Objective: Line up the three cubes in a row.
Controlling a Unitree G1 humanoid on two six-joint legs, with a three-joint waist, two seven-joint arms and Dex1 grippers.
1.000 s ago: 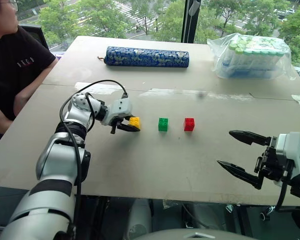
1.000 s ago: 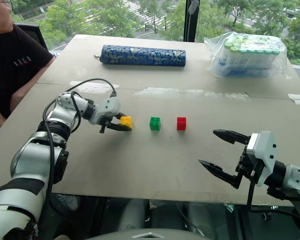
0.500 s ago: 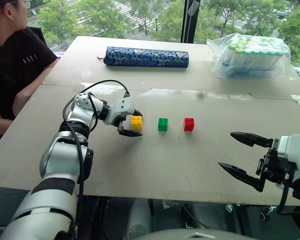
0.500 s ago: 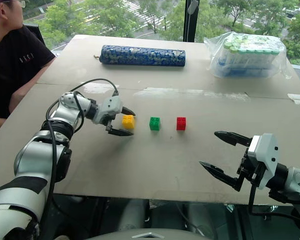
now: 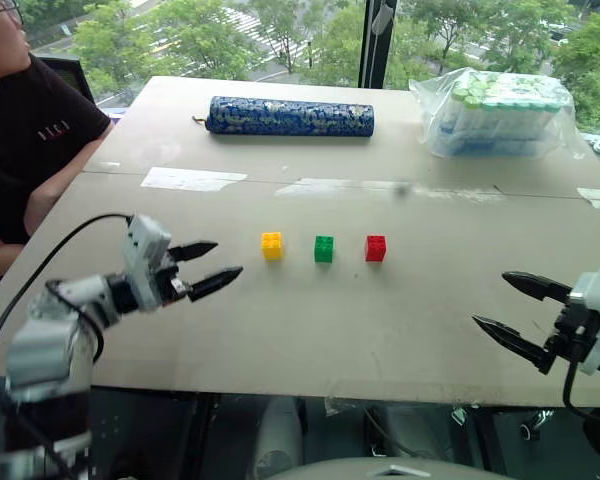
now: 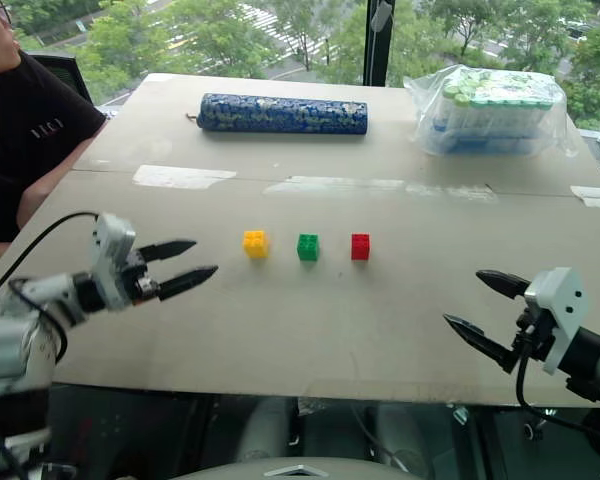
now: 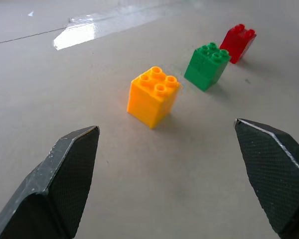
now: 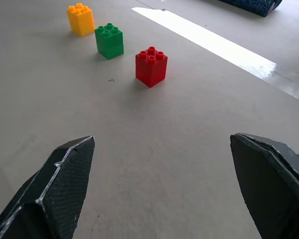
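The three cubes stood on the table (image 5: pixel 280 340) in a straight, evenly spaced row running left to right: yellow cube (image 5: pixel 272 245) on the left, green cube (image 5: pixel 324 248) in the middle, red cube (image 5: pixel 376 248) on the right, none touching another. All sat upright, studs up.

The left gripper (image 5: pixel 208 266) hung just left of the yellow cube, clear of it, its fingers spread wide and holding nothing. The right gripper (image 5: pixel 523 314) sat near the table's near edge, well to the right of the red cube, likewise wide open and empty.

Judged from this, the lining-up itself looked finished and the step in hand was the release and retreat. The next move probably called for little: both arms drawing away without brushing the row. If any correction were wanted, it would be a fine nudge, though the spacing and alignment appeared sound from the wrist views.

At the far side lay a blue roll (image 5: pixel 290 115) and a bag (image 5: pixel 500 112); a person (image 5: pixel 25 140) sat at the left.
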